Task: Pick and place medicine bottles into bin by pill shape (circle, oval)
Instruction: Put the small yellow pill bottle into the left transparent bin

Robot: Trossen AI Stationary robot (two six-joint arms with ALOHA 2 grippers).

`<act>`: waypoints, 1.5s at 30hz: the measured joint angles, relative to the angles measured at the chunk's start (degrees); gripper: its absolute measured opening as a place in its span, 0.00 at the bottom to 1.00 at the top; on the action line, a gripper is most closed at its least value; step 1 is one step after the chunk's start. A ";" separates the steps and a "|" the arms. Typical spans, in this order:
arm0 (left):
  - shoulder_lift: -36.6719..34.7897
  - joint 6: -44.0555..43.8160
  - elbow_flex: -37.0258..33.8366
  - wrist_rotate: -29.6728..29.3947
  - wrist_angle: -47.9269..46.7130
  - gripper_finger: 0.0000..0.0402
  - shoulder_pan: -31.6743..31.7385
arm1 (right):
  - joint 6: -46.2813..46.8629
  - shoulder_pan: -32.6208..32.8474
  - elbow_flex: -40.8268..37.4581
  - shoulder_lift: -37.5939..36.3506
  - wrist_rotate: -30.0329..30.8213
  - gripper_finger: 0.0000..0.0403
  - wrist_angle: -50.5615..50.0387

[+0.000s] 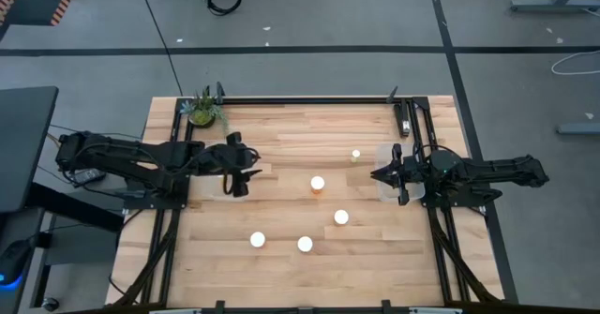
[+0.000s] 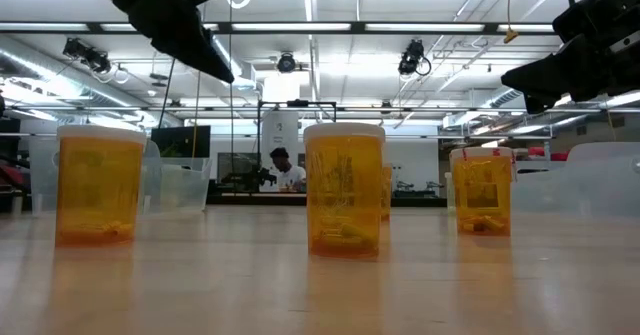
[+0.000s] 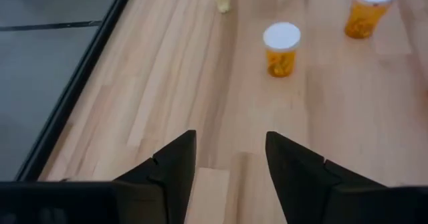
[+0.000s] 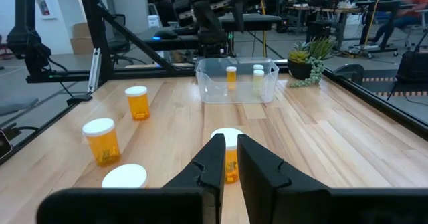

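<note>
- Plant (image 1: 203, 110) at the table's far left corner is the reference.
- Left gripper (image 1: 239, 175) hangs just off the plant toward table centre. Its fingers are spread with nothing between them, and bare wood shows in the gap in the left wrist view.
- My read: it is unloaded there because the clear bin (image 4: 237, 83) sits close beside the plant, under that arm. The bin already has about three bottles in it, so this looks like a drop-off spot.
- Right gripper (image 1: 380, 174) is well apart from the plant, across the table, pointing back toward it. Its fingers are clenched on nothing. It looks parked and waiting.
- A second clear bin (image 1: 386, 194) sits just under the right gripper, farthest from the plant. Presumably that gives one bin per pill shape.
- Five medicine bottles (image 1: 318, 184) are still loose on the wood, all upright with white caps up. They lie between the plant side and the right arm, three mid-table and two toward the near edge.
- Upright and well spaced suits a top-down pinch on each body.
- I cannot tell the pill shape inside any bottle, so I cannot check the sorting.
- Judgement: the task is partly done. Next the left gripper needs to line up on one of the bottles ahead of it.
</note>
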 joint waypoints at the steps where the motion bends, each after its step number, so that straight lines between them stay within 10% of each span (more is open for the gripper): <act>1: 0.00 0.50 0.00 0.21 -0.04 0.46 0.00 | -0.02 -0.02 0.00 0.00 0.00 0.11 0.01; 32: 0.00 1.14 0.00 9.41 5.16 0.39 -2.52 | -3.27 -0.01 -0.11 0.11 1.45 0.11 12.78; 45: 0.46 1.57 -0.02 8.57 14.15 0.38 -2.61 | 7.68 -0.08 -0.11 3.70 18.04 0.11 13.79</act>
